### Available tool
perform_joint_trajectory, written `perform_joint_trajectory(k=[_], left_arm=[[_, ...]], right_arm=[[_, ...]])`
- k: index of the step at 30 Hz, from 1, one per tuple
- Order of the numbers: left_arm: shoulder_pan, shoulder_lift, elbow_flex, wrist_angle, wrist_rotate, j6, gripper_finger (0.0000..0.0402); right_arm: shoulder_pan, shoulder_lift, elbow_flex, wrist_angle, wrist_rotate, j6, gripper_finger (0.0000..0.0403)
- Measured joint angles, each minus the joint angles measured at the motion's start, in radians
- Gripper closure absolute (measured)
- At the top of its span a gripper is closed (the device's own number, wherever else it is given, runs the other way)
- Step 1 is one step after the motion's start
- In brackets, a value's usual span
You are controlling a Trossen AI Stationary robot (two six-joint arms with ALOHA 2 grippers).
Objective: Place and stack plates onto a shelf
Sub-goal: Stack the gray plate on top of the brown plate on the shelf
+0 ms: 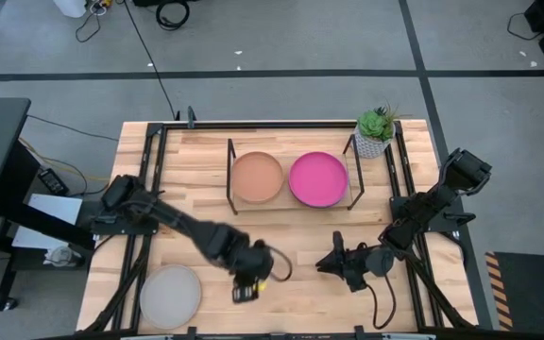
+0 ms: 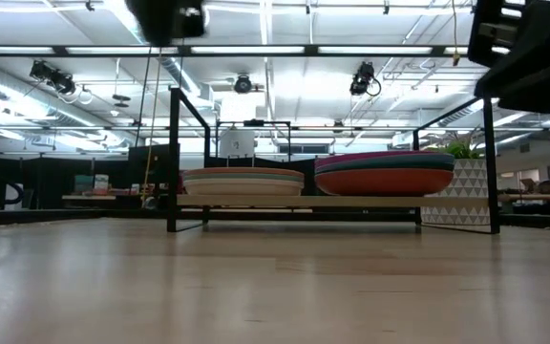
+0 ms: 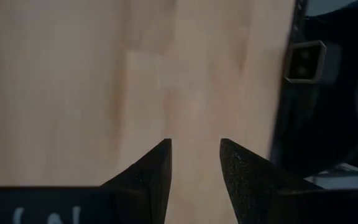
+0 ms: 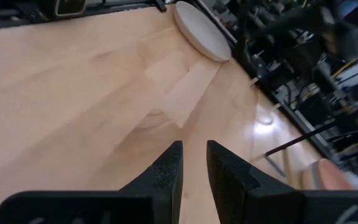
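My left pincer [image 1: 246,286] hangs over the front middle of the desk [image 1: 206,170], pointing down at bare wood, and its two fingers [image 3: 151,171] stand apart with nothing between them. My right pincer [image 1: 326,263] sits low over the desk just to the right of it, aimed toward the left one; its fingers [image 4: 166,168] show only a narrow gap in the right wrist view and hold nothing, so I count it as nearly closed but empty.

The shelf [image 1: 229,179] stands at the back middle of the desk, its black rods framing a light wood board. On the board lie two stacks of plates side by side: the left stack is topped by the tan plate [image 1: 257,177], the right stack by the magenta plate [image 1: 318,178]. From the low view the left stack [image 2: 243,181] shows pale rims with a teal one among them, and the right stack [image 2: 385,173] shows magenta over blue over orange (the right one stands a little taller).

The grey plate [image 1: 170,294] lies flat on the desk at the front left corner, well apart from the shelf and to the left of my left pincer. A small potted green plant [image 1: 375,131] stands just beside the shelf's right end.
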Motion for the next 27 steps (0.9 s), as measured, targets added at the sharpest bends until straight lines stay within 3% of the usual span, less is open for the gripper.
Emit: perform_joint_trajectory(k=[10,19,27], left_arm=[[-0.201,0.0,0.0,-0.035,-0.078,-0.474,0.0259],[-0.343,0.0,0.0,-0.183,-0.174,-0.929,0.0259],[-0.421,0.039,0.0,-0.29,-0.2,-1.187,0.0259]], right_arm=[[-0.122,0.0,0.0,0.154,0.002,-0.19,0.0325],[-0.333,0.0,0.0,0.357,0.044,-0.187,0.0325],[-0.519,0.0,0.0,0.39,-0.184,-0.138,0.0325]])
